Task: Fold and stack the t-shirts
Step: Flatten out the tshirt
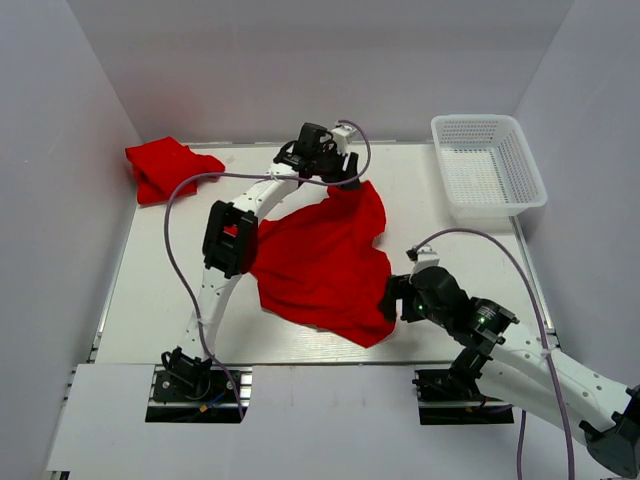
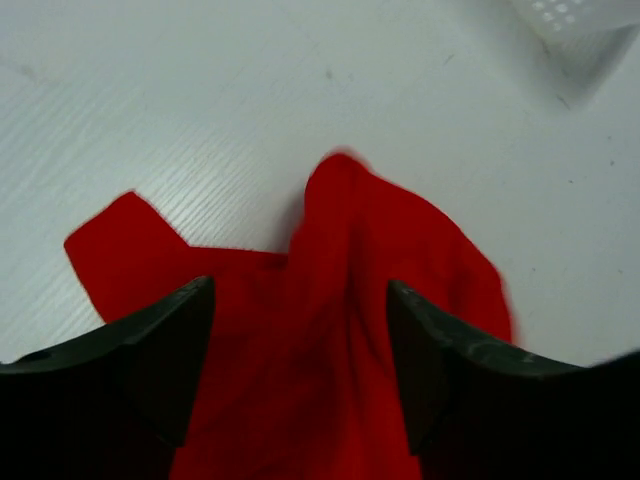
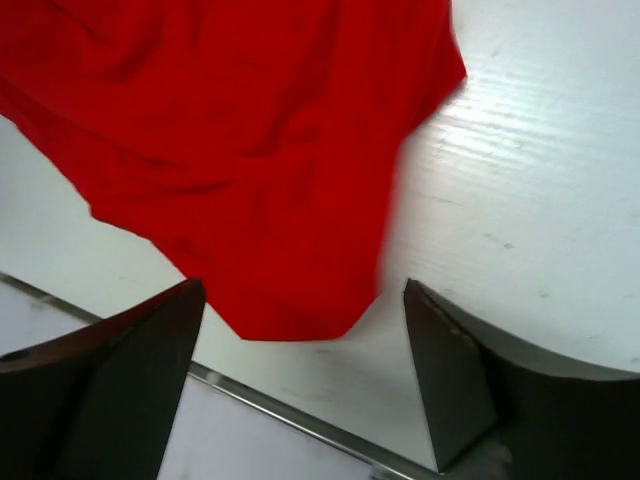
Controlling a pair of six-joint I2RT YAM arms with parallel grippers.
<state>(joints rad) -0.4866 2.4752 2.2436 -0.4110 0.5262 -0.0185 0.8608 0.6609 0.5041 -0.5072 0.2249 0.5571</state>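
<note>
One red t-shirt (image 1: 320,265) lies spread and rumpled in the middle of the table. A second red t-shirt (image 1: 165,168) lies bunched at the far left corner. My left gripper (image 1: 350,182) is over the spread shirt's far right corner, jaws wide open, with a raised fold of red cloth (image 2: 340,300) between the fingers (image 2: 165,350). My right gripper (image 1: 393,300) is at the shirt's near right edge, open and empty. In the right wrist view the shirt's near corner (image 3: 280,290) is just ahead of that gripper (image 3: 305,375), still dropping to the table.
A white mesh basket (image 1: 488,165) stands at the far right; its corner shows in the left wrist view (image 2: 580,12). The table's metal front rail (image 3: 290,415) runs just under the right gripper. White walls enclose the table on three sides.
</note>
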